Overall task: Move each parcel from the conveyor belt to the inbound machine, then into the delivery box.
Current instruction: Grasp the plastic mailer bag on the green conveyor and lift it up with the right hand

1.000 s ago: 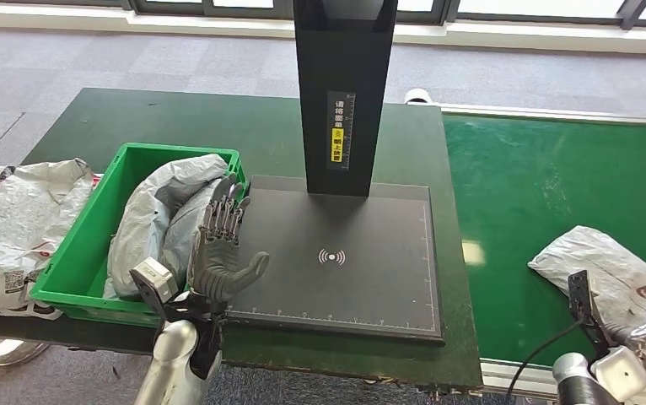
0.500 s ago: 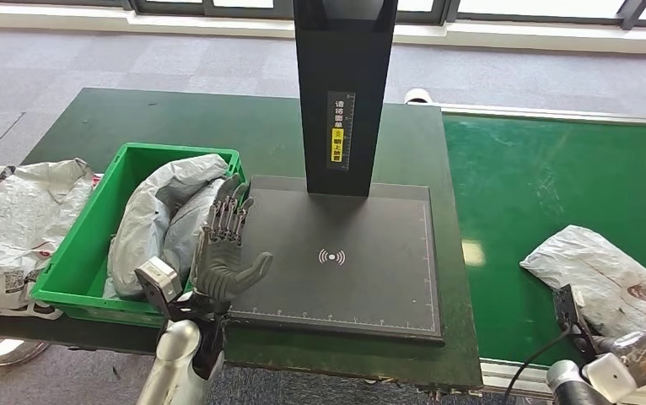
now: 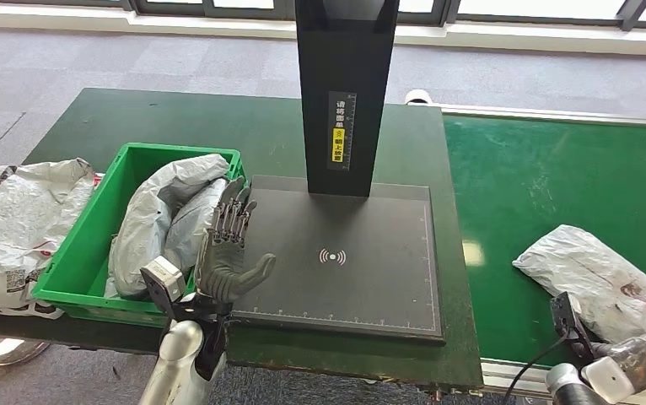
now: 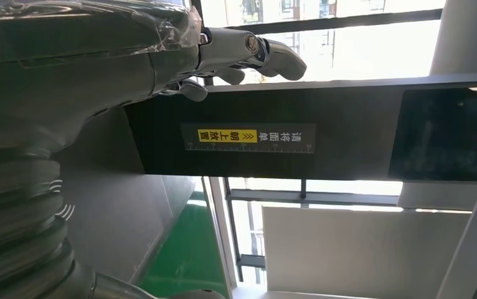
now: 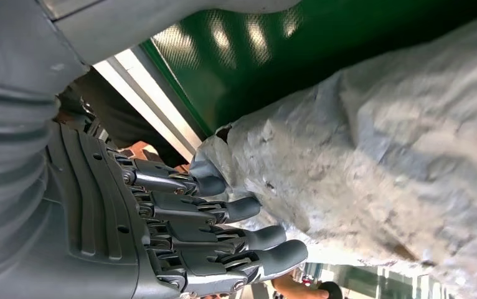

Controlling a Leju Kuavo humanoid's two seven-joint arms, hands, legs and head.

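Note:
A crumpled grey parcel [image 3: 598, 274] lies on the green conveyor belt [image 3: 556, 169] at the right. My right hand [image 3: 636, 356] is at the belt's near edge beside the parcel's near end. In the right wrist view, the right hand [image 5: 211, 230] has its fingers stretched out and apart, their tips by the parcel [image 5: 379, 156], gripping nothing. My left hand [image 3: 228, 245] stands open, fingers pointing up, over the left edge of the inbound machine's black pad [image 3: 345, 253]. Next to it, the green delivery box [image 3: 79, 228] holds grey parcels [image 3: 164, 211].
The machine's black column [image 3: 345, 93] rises from the back of the pad, and the left wrist view shows this column [image 4: 286, 143] past the left hand [image 4: 99, 62]. More grey parcels [image 3: 16, 219] lie on the table left of the box.
The parcel on the belt has drifted a little to the left. My right hand has sunk lower at the belt's near edge. My left hand has shifted slightly right.

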